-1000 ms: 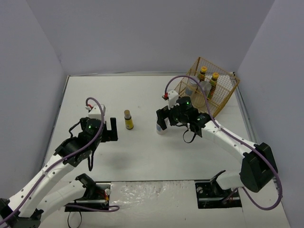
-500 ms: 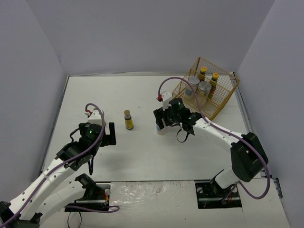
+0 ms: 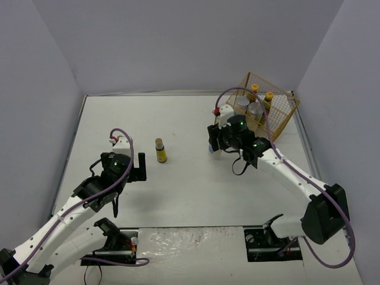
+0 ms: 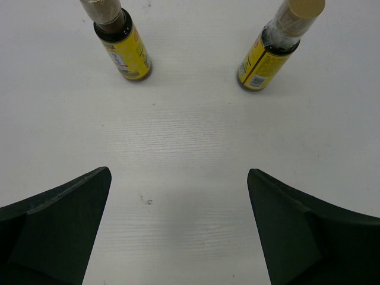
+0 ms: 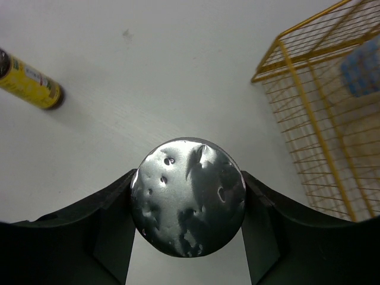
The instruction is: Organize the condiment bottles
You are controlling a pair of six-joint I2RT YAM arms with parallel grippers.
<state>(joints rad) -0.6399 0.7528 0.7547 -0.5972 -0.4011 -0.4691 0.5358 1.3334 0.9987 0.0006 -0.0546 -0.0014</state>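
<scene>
My right gripper (image 5: 187, 199) is shut on a pale bottle with a flat silver lid (image 5: 178, 178); in the top view the right gripper (image 3: 214, 143) holds it just left of the gold wire basket (image 3: 284, 120). In the basket stand two silver-lidded bottles (image 3: 241, 105) (image 3: 256, 110) and two slim brown ones (image 3: 254, 89) (image 3: 268, 97). A slim brown bottle with a yellow label (image 3: 160, 150) stands mid-table. My left gripper (image 4: 178, 178) is open and holds nothing, and two slim bottles (image 4: 126, 46) (image 4: 274, 44) stand ahead of it. The left gripper (image 3: 138, 167) sits left of the mid-table bottle.
The basket's near corner (image 5: 285, 59) is up and right of the held bottle in the right wrist view. A yellow-labelled bottle (image 5: 28, 82) shows at far left there. Grey walls enclose the white table (image 3: 178, 190) on three sides.
My right gripper closed on the silver-lidded bottle and carried it right, toward the basket. The left arm shifted slightly and stays open.
</scene>
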